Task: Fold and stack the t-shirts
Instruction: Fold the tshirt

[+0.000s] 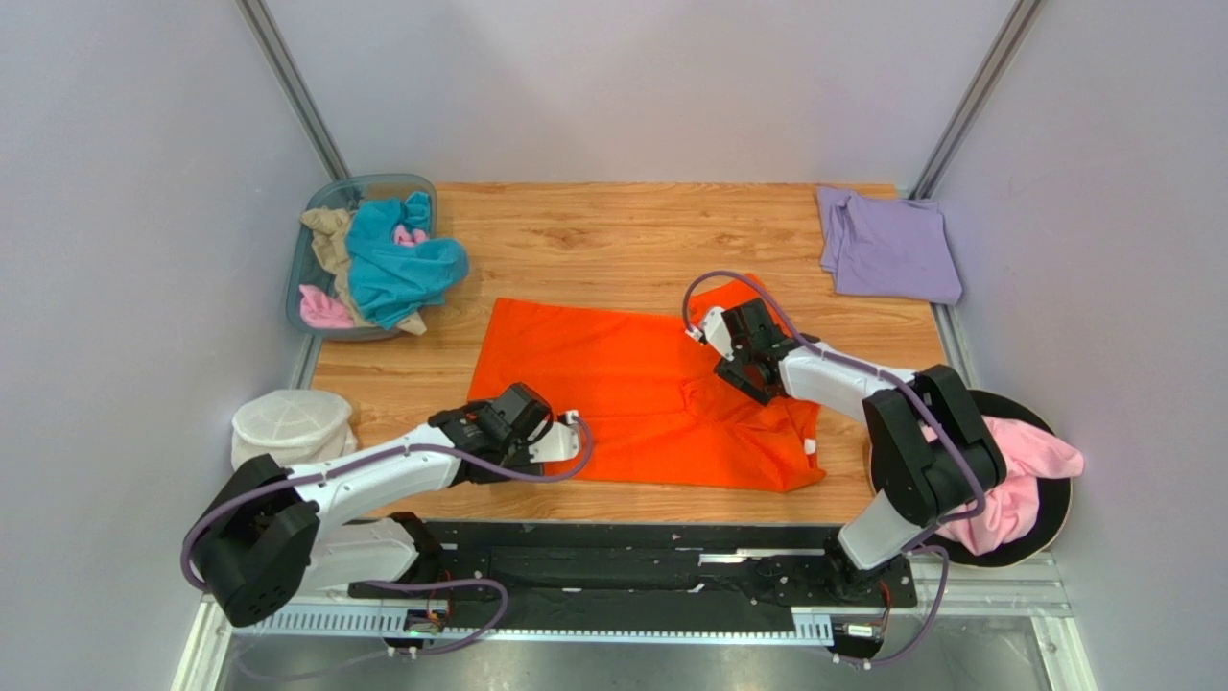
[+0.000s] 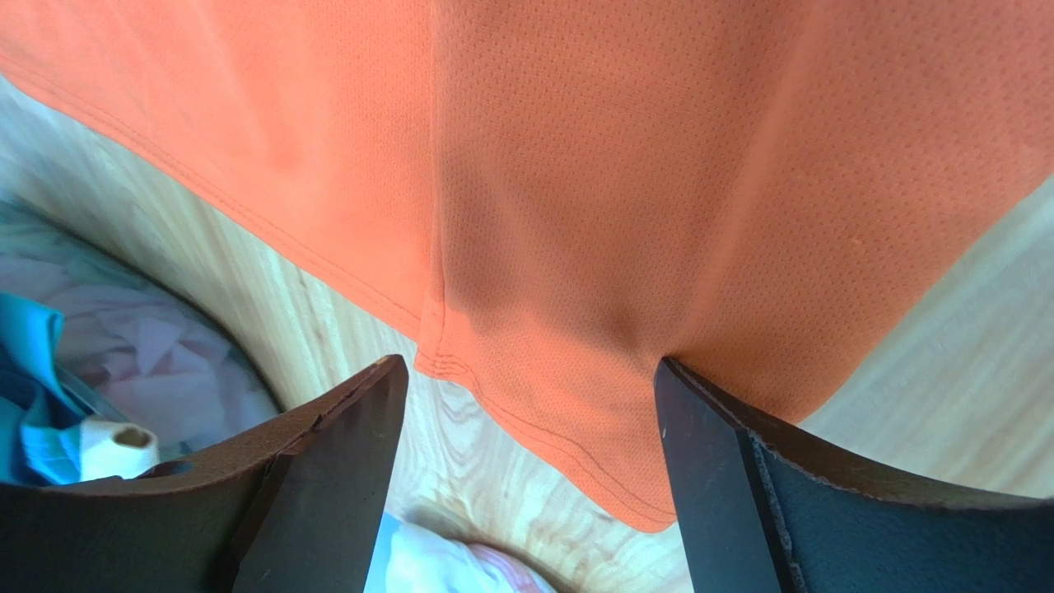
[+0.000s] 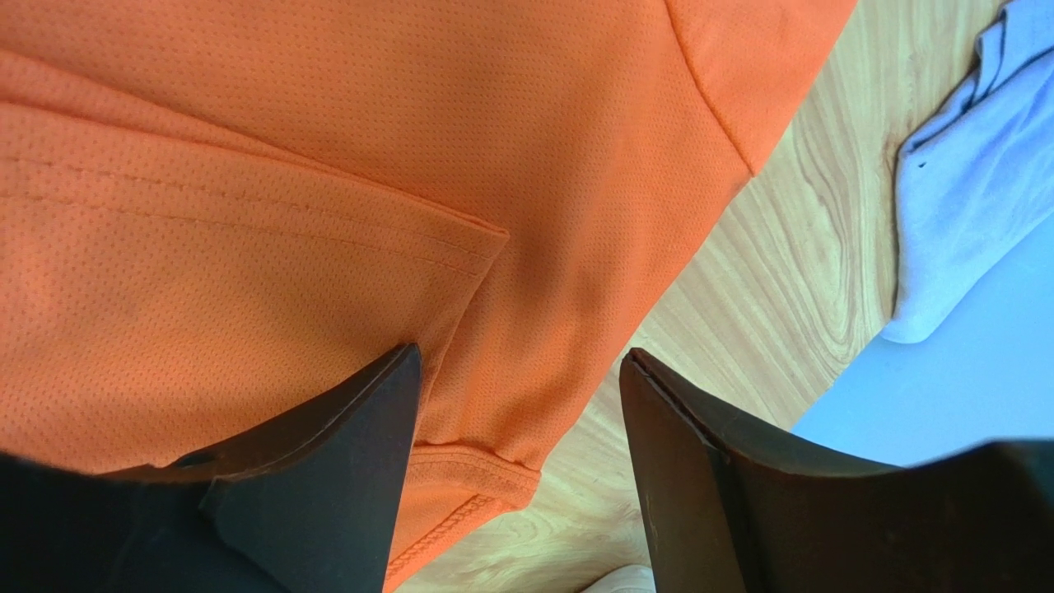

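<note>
**Inspector:** Position of the work item?

**Assessor:** The orange t-shirt (image 1: 649, 389) is spread across the middle of the tabletop (image 1: 606, 238). Its near hem is close to the near edge and its right side is rumpled and doubled over. It is a fine perforated knit with twin-stitched hems.

**Inspector:** Hands?

**Assessor:** The left hand (image 2: 530, 371) is over the shirt's near-left corner, jaws wide and gripping nothing. The right hand (image 3: 520, 358) is over the rumpled right side, by a sleeve hem, jaws parted and gripping nothing.

**Inspector:** Edges and room?

**Assessor:** A band of bare wood grain runs from the shirt to the far edge. The lavender t-shirt (image 1: 891, 245) lies folded flat at the far-right corner, well apart from the orange one. A clear-walled basket (image 1: 309, 216) at the far-left corner holds a heaped teal t-shirt (image 1: 392, 262) and tan t-shirt (image 1: 329, 235). A white mesh pouch (image 1: 293, 425) sits off the left edge. Off the right edge, a pink t-shirt (image 1: 1026, 458) lies in a dark round open bin.
</note>
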`<state>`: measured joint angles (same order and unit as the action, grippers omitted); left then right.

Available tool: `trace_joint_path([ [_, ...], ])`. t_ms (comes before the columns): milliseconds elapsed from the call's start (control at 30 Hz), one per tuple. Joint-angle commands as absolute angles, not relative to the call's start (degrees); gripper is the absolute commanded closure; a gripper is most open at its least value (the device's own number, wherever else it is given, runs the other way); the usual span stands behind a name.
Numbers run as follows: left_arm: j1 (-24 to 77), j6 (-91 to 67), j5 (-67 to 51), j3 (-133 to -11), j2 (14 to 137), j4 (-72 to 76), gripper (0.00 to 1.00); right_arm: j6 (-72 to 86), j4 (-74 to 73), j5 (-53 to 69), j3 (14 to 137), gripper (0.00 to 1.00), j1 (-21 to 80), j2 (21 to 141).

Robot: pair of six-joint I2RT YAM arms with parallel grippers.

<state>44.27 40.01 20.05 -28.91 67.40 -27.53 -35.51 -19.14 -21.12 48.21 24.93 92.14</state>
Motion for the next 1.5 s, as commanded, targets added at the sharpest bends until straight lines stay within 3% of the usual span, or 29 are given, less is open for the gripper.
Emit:
trace_joint_path([
  [0,44.6,37.4,18.2,-27.3,66.1,-33.4,0.17,-33.3,-23.4,-19.9,46.1,0.34,26.6,89.6],
  [533,44.6,43.0,11.5,-27.3,63.6,-39.8,0.17,-33.4,-23.9,-22.4,45.5,0.34,28.2,88.0],
  [767,44.6,43.9,13.0,-29.4,62.5,-39.9,0.17,-34.8,-22.6,-24.1,49.3,0.34,28.0,90.7],
  [1167,44.6,46.7,14.2,-34.8,55.3,-38.7,0.15,-30.7,-29.9,-22.3,59.5,0.29,27.1,85.3],
  [1467,44.1,50.1,13.5,-36.9,57.3,-27.9,0.14,-22.0,-33.4,-6.7,75.0,0.27,14.4,97.6],
])
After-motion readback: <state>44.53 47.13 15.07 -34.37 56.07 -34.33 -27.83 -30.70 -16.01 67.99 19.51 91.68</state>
